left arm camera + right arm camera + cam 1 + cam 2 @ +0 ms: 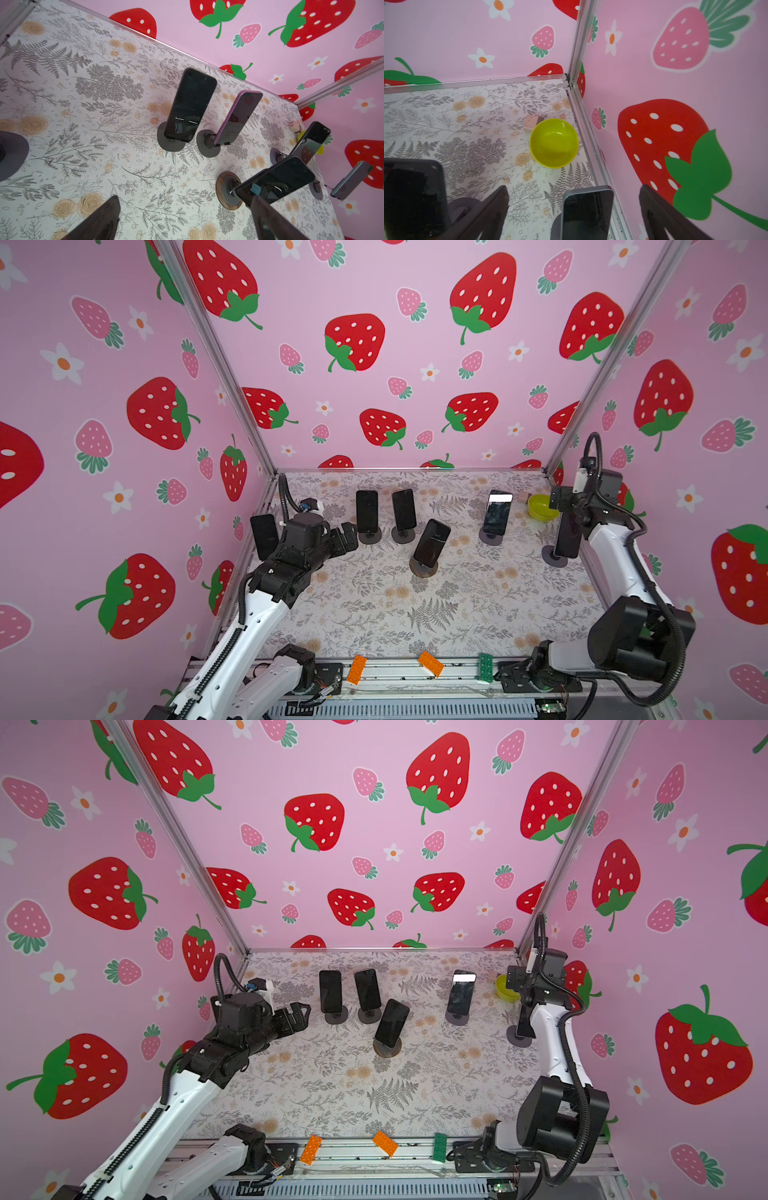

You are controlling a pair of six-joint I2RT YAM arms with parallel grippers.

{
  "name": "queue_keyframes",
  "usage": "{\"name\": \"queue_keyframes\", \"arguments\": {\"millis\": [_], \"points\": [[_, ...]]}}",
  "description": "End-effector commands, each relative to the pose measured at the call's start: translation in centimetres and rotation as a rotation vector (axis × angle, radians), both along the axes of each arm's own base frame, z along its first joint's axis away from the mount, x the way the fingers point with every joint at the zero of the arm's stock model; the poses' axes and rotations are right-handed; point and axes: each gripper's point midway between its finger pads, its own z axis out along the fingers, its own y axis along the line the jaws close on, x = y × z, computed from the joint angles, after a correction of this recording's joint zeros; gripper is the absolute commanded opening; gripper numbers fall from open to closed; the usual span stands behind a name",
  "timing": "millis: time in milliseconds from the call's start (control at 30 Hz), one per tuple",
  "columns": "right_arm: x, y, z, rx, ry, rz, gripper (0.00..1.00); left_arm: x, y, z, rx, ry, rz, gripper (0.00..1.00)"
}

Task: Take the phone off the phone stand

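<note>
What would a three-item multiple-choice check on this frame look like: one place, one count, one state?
1. Where does the yellow bowl sit?
A. far right corner
B. near left corner
C. dead centre

2. How many orange bricks lie on the front rail?
A. one
B. two
C. four

3. The left gripper is:
A. shut on a phone
B. open and empty
C. shut and empty

Key:
1 A, both top views show it by the far right corner post.
2 B, two orange ones lie there, plus one green brick.
3 B, its jaws stand apart with nothing between them.
</note>
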Motion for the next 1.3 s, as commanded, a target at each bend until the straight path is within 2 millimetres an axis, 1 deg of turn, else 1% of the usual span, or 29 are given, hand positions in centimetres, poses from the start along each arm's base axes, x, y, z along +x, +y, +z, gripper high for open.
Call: {"name": "queue_keyframes", "arguments": {"millis": [0, 67, 233, 333, 400, 500, 633, 733, 833, 867, 1000, 1067, 1167, 1267], "points": [[0.3, -1.6, -1.3, 0.025, 0.050, -0.030, 1.00, 0.2, -2.0, 0.9, -0.020, 0.005, -0.070, 0.99], [0.3, -2.7, -2.4, 0.029, 0.083, -0.053, 1.00, 0.6, -3.0, 0.5, -0.023, 0.024, -0.094, 0.99], [0.3, -3.4, -3.3, 0.068, 0.086, -0.035, 1.00, 1.5, -5.3, 0.4, 0.004, 0.046, -0.158, 0.99], [0.3, -3.6, -4.1, 0.073, 0.120, -0.020, 1.00, 2.1, -6.2, 0.1, 0.006, 0.070, -0.179, 0.99], [0.3, -3.9, -4.6, 0.061, 0.146, -0.014, 1.00, 2.5, -6.2, -0.3, 0.007, 0.093, -0.165, 0.99], [-0.1, -3.7, -5.9, 0.076, 0.195, -0.004, 1.00, 2.9, -6.3, -0.5, 0.006, 0.107, -0.153, 0.99], [-0.1, -2.5, -6.6, 0.135, 0.208, 0.044, 1.00, 3.1, -6.1, -0.3, 0.014, 0.105, -0.141, 0.99], [-0.5, -2.2, -7.2, 0.160, 0.224, 0.040, 1.00, 3.1, -6.0, -0.1, 0.015, 0.096, -0.133, 0.99], [-1.1, -2.7, -7.9, 0.147, 0.244, 0.005, 1.00, 3.3, -6.1, -0.3, 0.002, 0.103, -0.129, 0.99], [-1.3, -3.0, -8.3, 0.139, 0.256, -0.009, 1.00, 3.3, -6.3, -0.4, -0.003, 0.108, -0.131, 0.99], [-1.3, -2.9, -10.3, 0.155, 0.320, -0.003, 1.00, 3.5, -6.7, -0.7, -0.014, 0.118, -0.136, 0.99], [-1.5, -2.6, -11.5, 0.176, 0.350, 0.004, 1.00, 3.6, -6.6, -0.7, -0.010, 0.121, -0.133, 1.00], [-1.6, -1.8, -12.6, 0.211, 0.356, 0.036, 1.00, 3.5, -6.4, -0.7, -0.004, 0.121, -0.126, 1.00], [-2.1, -1.7, -13.7, 0.218, 0.374, 0.034, 1.00, 3.5, -6.2, -0.6, 0.000, 0.113, -0.116, 0.99]]}}
